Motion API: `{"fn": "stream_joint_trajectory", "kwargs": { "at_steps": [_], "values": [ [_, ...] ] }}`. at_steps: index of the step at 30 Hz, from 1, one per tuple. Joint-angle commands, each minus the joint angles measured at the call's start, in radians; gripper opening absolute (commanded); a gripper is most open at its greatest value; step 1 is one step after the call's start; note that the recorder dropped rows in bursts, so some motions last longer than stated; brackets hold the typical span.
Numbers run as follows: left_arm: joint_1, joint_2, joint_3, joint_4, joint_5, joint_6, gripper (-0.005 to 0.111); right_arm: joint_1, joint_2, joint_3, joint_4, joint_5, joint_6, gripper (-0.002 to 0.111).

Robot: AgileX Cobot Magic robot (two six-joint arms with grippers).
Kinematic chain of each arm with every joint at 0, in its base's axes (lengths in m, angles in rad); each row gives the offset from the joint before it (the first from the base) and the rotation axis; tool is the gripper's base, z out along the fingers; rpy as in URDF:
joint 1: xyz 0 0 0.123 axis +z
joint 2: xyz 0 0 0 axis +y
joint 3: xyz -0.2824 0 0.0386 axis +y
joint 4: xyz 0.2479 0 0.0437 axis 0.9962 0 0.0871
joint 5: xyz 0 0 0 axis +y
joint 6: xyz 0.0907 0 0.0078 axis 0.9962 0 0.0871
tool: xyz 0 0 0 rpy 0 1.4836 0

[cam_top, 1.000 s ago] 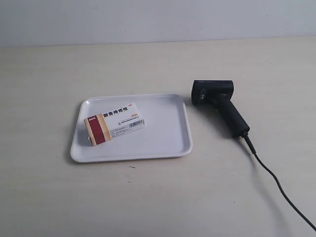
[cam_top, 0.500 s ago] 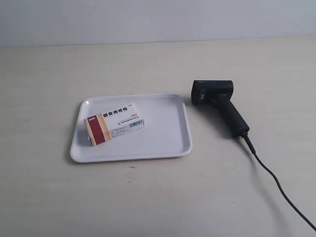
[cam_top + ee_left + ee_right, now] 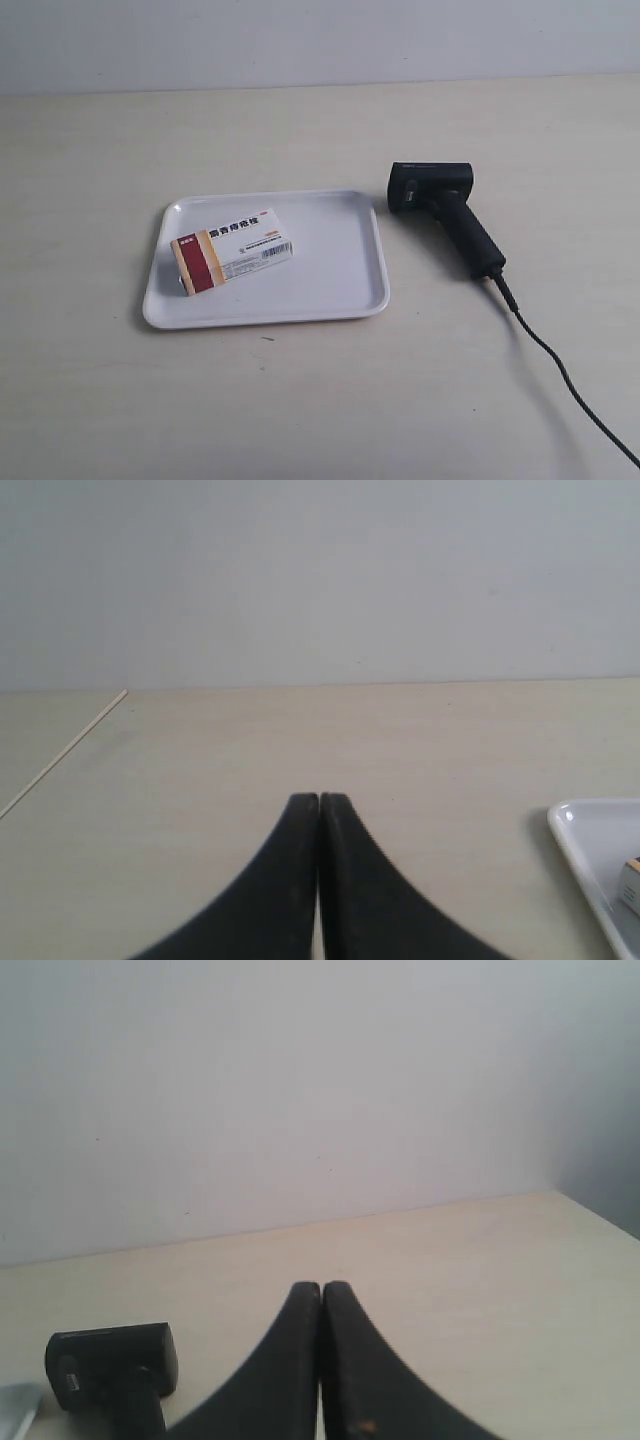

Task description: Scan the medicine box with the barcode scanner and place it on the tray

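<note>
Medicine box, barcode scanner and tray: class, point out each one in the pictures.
medicine box (image 3: 231, 250), exterior view, middle of its white top face.
barcode scanner (image 3: 463, 229), exterior view, upper part of its angled handle.
tray (image 3: 340, 265), exterior view, bare floor beside the box.

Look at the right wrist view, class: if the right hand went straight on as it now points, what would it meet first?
Probably nothing close: ahead of the shut right hand lies bare table, then the wall. The barcode scanner sits off to one side.
</note>
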Motion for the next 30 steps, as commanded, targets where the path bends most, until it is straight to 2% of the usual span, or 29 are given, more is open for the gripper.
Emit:
{"fn": "stream_joint_trajectory", "kwargs": {
  "at_steps": [1,5,9,12,30],
  "values": [
    [-0.005,-0.007,0.003,-0.002,-0.003,-0.008,0.003,-0.007,-0.007,0.005,-0.01,0.008,0.005,0.0],
    [-0.005,-0.007,0.003,-0.002,-0.003,-0.008,0.003,-0.007,-0.007,0.005,-0.011,0.027,-0.003,0.0],
    [-0.005,-0.007,0.003,-0.002,-0.003,-0.008,0.003,-0.007,-0.007,0.005,0.126,0.027,-0.187,0.0],
    [-0.005,-0.007,0.003,-0.002,-0.003,-0.008,0.003,-0.007,-0.007,0.005,0.168,0.027,-0.227,0.0],
    [-0.005,-0.007,0.003,-0.002,-0.003,-0.008,0.003,-0.007,-0.007,0.005,0.168,0.029,-0.193,0.0]
  ]
}}
